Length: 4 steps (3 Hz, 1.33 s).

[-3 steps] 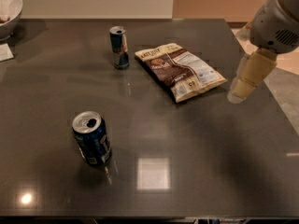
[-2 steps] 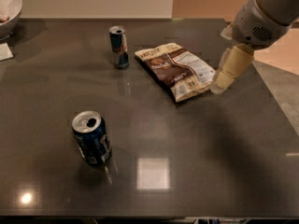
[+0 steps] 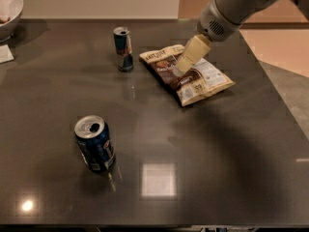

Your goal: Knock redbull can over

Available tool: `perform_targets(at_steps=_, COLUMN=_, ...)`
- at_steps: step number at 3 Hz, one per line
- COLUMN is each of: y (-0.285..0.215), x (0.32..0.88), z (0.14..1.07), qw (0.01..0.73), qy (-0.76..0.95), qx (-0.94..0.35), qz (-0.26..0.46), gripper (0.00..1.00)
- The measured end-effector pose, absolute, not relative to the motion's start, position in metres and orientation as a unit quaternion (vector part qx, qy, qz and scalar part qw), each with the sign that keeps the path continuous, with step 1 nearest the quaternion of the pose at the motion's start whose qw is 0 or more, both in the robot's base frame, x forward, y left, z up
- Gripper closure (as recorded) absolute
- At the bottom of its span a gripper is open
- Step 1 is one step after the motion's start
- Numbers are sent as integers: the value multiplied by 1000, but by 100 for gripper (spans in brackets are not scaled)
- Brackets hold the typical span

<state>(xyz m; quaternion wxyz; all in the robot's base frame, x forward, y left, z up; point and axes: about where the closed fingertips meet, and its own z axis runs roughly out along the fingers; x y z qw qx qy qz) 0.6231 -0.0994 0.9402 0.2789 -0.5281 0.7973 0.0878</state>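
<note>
Here we see the redbull can (image 3: pixel 123 49) standing upright toward the back of the dark table (image 3: pixel 227 173), left of centre. Just to its right lies a flat snack bag (image 3: pixel 207 81), near the can but not touching it. The gripper (image 3: pixel 181 70) reaches in from the upper right and hangs over the bag's left half, its pale fingers wide open, its tip apart from the can. A wider blue soda can (image 3: pixel 95 144) stands near the front left, well apart. We glimpse a bowl (image 3: pixel 9 8) at the far left corner.
</note>
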Motion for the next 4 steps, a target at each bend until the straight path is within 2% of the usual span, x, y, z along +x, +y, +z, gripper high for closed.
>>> perform_targets(at_steps=4, y=22, x=732, z=935, qw=374, qy=783, qx=-478, qz=137, gripper=0)
